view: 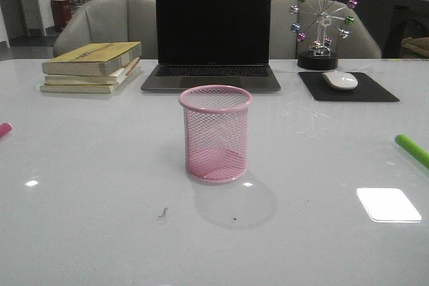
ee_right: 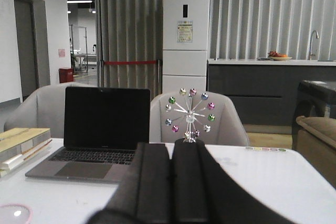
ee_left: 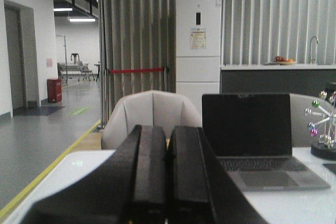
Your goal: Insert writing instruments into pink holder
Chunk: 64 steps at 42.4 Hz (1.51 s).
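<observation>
The pink wire-mesh holder (view: 215, 134) stands upright and empty at the middle of the white table (view: 100, 192). A pink-red marker (view: 4, 129) pokes in at the left edge of the front view, and a green marker (view: 412, 149) lies at the right edge; both are mostly cut off. Neither arm appears in the front view. My left gripper (ee_left: 168, 142) is shut with nothing between its black fingers, pointing level toward the laptop. My right gripper (ee_right: 171, 148) is shut and empty too. A sliver of the holder's rim (ee_right: 13, 213) shows in the right wrist view.
A laptop (view: 212, 38) stands open behind the holder. Stacked books (view: 94, 66) lie at the back left. A mouse (view: 340, 80) on a black pad (view: 348, 88) and a ferris-wheel ornament (view: 322, 25) are at the back right. Grey chairs stand beyond the table.
</observation>
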Available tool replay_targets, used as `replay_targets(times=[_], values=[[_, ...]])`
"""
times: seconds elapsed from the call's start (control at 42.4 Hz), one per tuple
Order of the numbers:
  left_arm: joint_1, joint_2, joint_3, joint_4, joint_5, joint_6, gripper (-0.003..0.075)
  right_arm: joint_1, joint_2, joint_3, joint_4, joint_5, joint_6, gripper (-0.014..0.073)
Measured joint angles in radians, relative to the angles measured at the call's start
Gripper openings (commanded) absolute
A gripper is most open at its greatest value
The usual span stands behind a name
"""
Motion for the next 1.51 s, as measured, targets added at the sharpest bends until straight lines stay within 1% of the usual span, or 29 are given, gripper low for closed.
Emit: replay_targets(times=[0.165,0.331,0.401,0.614,0.708,0.803,0.85,0.874,0.897,0.921,0.944,1.039,1.086,1.133,1.228,1.299,1.511], values=[[0.0,0.094,-0.231,0.0,0.146,0.0,0.0092,0.0,0.102,-0.202,0.0,0.18,0.0,0.0056],[0.0,0.253,-0.403,0.0,0.36,0.0,0.0092,0.0,0.258,-0.352,0.0,0.361,-0.002,0.0056],[0.0,0.31,-0.429,0.0,0.427,0.0,0.0092,0.0,0.319,-0.377,0.0,0.423,-0.002,0.0056],[0.0,0.445,-0.432,0.0,0.608,0.0,0.0092,0.0,0.493,-0.382,0.0,0.575,-0.002,0.0056],[0.0,0.499,-0.428,0.0,0.64,0.0,0.0092,0.0,0.562,-0.382,0.0,0.608,-0.002,0.0056],[0.0,0.548,-0.42,0.0,0.643,0.0,0.0092,0.0,0.627,-0.382,0.0,0.62,-0.002,0.0059],[0.0,0.569,-0.418,0.0,0.647,0.0,0.0113,0.0,0.654,-0.382,0.0,0.622,-0.002,0.0071],[0.0,0.583,-0.417,0.0,0.65,0.0,0.0134,0.0,0.673,-0.382,0.0,0.625,-0.002,0.0082],[0.0,0.593,-0.414,0.0,0.65,0.0,0.0174,0.0,0.688,-0.382,0.0,0.628,-0.002,0.0113],[0.0,0.603,-0.414,0.0,0.65,0.0,0.0211,0.0,0.702,-0.382,0.0,0.63,-0.002,0.0159],[0.0,0.615,-0.414,0.0,0.65,0.0,0.0256,0.0,0.721,-0.382,0.0,0.632,-0.002,0.0187],[0.0,0.646,-0.412,0.0,0.65,0.0,0.0491,0.0,0.782,-0.382,0.0,0.638,-0.002,0.042],[0.0,0.662,-0.412,0.0,0.65,0.0,0.0565,0.0,0.811,-0.382,0.002,0.638,-0.002,0.0496],[0.0,0.672,-0.412,0.0,0.65,0.007,0.061,0.0,0.847,-0.382,0.002,0.638,-0.002,0.0545],[-0.014,0.685,-0.412,-0.016,0.645,0.021,0.0612,-0.002,0.924,-0.392,0.002,0.638,0.009,0.0549],[-0.055,0.688,-0.412,-0.032,0.63,0.043,0.0603,-0.008,0.994,-0.414,0.002,0.638,0.017,0.0549],[-0.254,0.687,-0.412,-0.045,0.599,0.062,0.0579,-0.021,1.264,-0.534,0.002,0.597,0.022,0.0549]])
